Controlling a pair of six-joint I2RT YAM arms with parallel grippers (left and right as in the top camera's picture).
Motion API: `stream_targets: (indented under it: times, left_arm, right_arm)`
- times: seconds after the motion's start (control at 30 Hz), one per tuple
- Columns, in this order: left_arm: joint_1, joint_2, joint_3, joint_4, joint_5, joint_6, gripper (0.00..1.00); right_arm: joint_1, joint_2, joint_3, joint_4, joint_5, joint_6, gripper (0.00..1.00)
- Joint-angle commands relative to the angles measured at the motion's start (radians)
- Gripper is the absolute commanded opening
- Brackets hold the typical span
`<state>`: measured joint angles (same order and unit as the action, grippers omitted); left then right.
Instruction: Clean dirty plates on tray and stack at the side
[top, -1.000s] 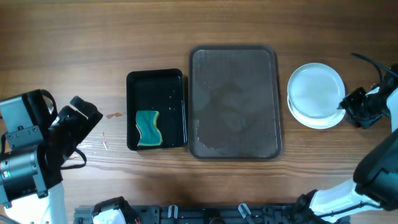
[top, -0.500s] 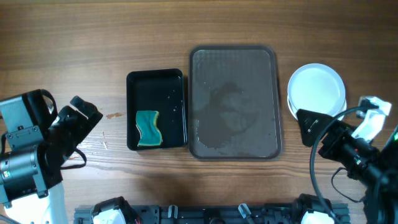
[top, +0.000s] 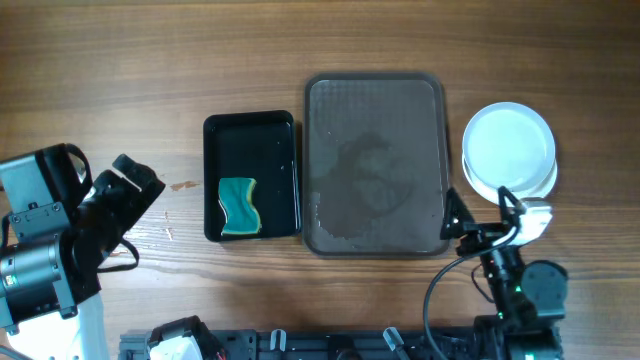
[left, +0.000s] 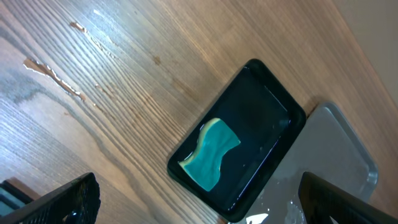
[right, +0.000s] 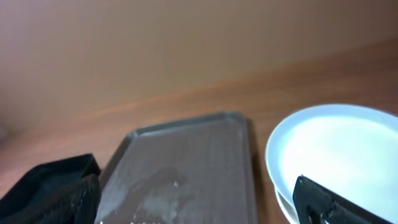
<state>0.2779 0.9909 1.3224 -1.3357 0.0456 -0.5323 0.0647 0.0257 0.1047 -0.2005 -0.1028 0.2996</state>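
The white plates (top: 509, 153) are stacked just right of the bare brown-grey tray (top: 375, 165), seemingly as the finished pile, so the right gripper (top: 478, 212) is held wide and empty near them, while the left gripper (top: 105, 170), equally wide, is kept apart from the sponge (top: 238, 207).

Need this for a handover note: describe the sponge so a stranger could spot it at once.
Find the large brown-grey tray in the middle of the wooden table. Left of it in the overhead view sits a smaller glossy black tray, and the sponge lies inside it, at the end nearer the robot. It is the only teal, wavy-edged thing; the plates are white.
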Motion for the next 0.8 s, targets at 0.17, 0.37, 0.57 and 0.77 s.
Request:
stream_targets:
  times: [0.17,0.37,0.57,0.77]
  left_arm:
    - [0.009,0.002,0.005,0.003,-0.014,0.009,1.00]
    - [0.009,0.002,0.005,0.003,-0.014,0.009,1.00]
    - [-0.089,-0.072,-0.022,0.038,-0.100,0.012,1.00]
    - [-0.243,-0.528,-0.638,0.907,0.031,0.113,1.00]
  right_arm:
    - [0.015,-0.022,-0.100,0.204,0.055,0.018,0.99]
    - [0.015,-0.022,-0.100,0.204,0.055,0.018,1.00]
    - [0.015,-0.022,-0.100,0.204,0.055,0.018,1.00]
    - [0.015,-0.016,-0.100,0.203,0.055,0.018,1.00]
